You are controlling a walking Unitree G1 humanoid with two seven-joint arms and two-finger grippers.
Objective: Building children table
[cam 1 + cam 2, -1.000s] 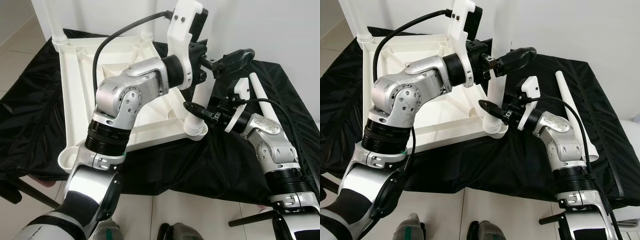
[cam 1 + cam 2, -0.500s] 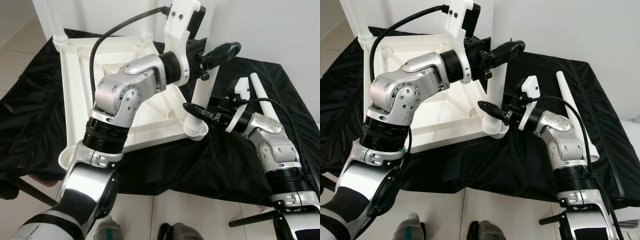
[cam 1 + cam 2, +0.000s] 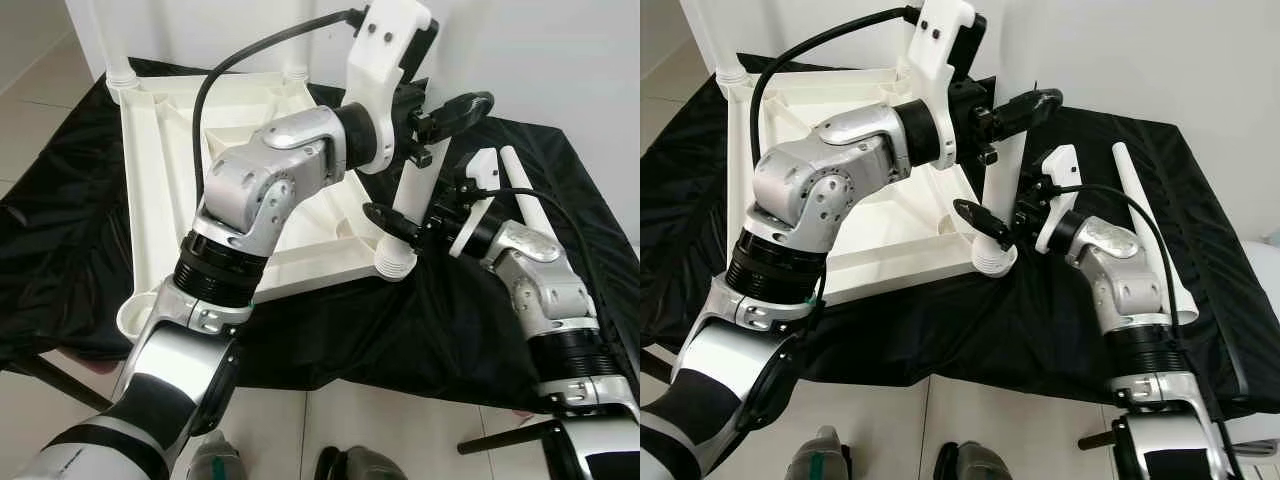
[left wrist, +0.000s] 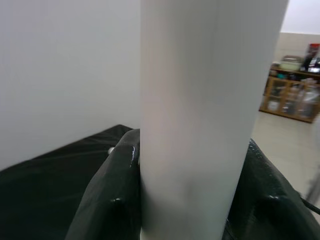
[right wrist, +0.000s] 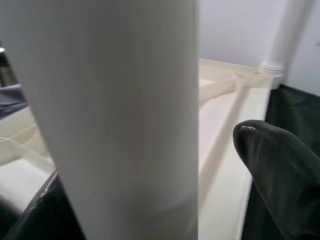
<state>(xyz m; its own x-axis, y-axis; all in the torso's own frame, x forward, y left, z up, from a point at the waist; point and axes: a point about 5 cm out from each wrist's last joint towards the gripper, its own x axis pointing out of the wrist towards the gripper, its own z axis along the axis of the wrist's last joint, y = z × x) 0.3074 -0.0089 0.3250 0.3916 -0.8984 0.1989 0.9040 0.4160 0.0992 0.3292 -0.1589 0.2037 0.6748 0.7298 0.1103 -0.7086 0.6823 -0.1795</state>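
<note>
The white table top (image 3: 160, 150) lies upside down on a black cloth. A white leg (image 3: 413, 195) is held over its near right corner socket (image 3: 394, 266). My left gripper (image 3: 470, 105) is shut on the leg's upper part; in the left wrist view the leg (image 4: 200, 125) sits tight between both fingers (image 4: 112, 200). My right gripper (image 3: 400, 224) is open and straddles the leg just above the socket. In the right wrist view a gap shows between the leg (image 5: 120, 115) and one finger (image 5: 280, 175).
A loose white leg (image 3: 530, 215) lies on the cloth (image 3: 60, 230) to the right of my right arm. Two more legs (image 3: 110, 40) stand in the far corners. The cloth's front edge drops to a tiled floor (image 3: 400, 430).
My left gripper kept hold of the leg and tilted slightly with it. My right gripper shifted slightly at about the same height, astride the leg.
</note>
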